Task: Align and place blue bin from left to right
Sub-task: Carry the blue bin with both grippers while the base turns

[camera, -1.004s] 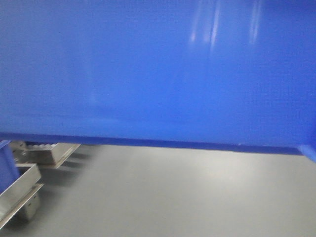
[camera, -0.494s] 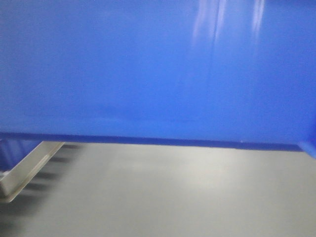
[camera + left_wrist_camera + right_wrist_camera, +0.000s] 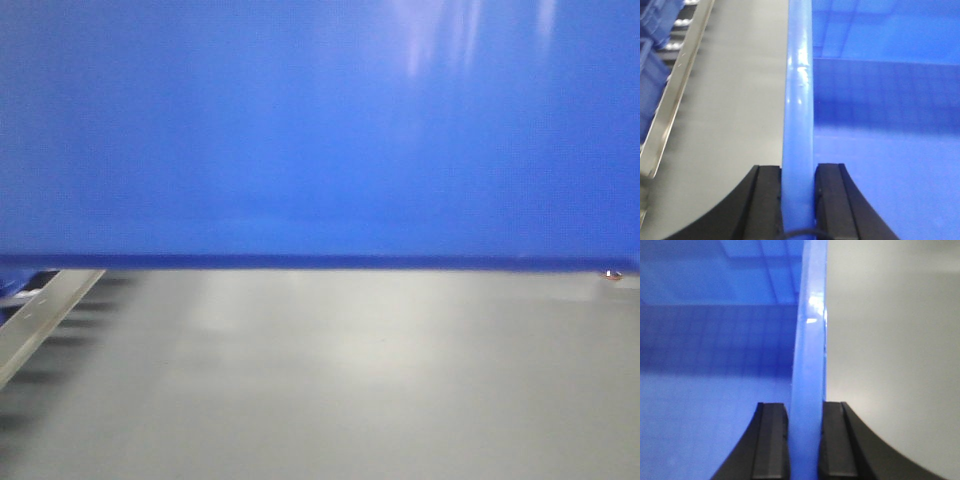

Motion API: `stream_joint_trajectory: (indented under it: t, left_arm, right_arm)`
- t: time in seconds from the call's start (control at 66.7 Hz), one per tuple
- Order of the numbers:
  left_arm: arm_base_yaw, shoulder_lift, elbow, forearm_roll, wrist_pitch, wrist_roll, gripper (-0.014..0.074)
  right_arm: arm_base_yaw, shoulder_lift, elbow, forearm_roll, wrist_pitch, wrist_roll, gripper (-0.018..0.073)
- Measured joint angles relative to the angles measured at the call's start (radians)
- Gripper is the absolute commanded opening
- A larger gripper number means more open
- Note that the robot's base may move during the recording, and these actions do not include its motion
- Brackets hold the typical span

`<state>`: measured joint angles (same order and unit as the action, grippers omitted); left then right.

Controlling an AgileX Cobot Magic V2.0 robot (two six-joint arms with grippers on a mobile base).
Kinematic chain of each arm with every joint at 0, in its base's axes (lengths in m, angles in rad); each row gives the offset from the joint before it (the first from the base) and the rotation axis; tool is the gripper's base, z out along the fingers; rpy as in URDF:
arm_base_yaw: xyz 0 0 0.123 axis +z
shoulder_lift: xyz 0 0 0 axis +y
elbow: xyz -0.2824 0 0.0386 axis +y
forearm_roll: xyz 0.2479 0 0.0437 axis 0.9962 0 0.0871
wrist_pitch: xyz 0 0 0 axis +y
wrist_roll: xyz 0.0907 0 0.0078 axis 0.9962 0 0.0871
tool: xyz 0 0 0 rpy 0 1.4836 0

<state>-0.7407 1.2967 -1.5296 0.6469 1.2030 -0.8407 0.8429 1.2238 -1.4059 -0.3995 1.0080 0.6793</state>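
Note:
The blue bin [image 3: 320, 130] fills the upper half of the front view with its smooth flat side wall, its lower edge level above the grey surface. In the left wrist view my left gripper [image 3: 798, 172] is shut on the bin's thick left rim [image 3: 799, 100], one black finger outside and one inside the bin. In the right wrist view my right gripper [image 3: 805, 410] is shut on the opposite rim [image 3: 809, 340] the same way. The bin's blue interior [image 3: 885, 125] shows beside each rim.
A grey flat surface [image 3: 340, 380] lies below the bin. A metal rail [image 3: 40, 315] runs along the left edge, also seen in the left wrist view as a rail [image 3: 675, 95], with darker blue bins [image 3: 652, 55] beyond it.
The bin's lower edge has risen and levelled in the front view. The metal frame at lower left has slid out toward the left, and the blue corner at lower right is gone.

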Motion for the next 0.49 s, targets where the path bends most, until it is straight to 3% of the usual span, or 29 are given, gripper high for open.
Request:
stream_joint_trajectory:
  t: [0.494]
  left_arm:
    - [0.000,0.000,0.000,0.000,-0.006,-0.004,-0.0111]
  right_arm:
    - [0.000,0.000,-0.005,-0.011,-0.006,-0.005,-0.0078]
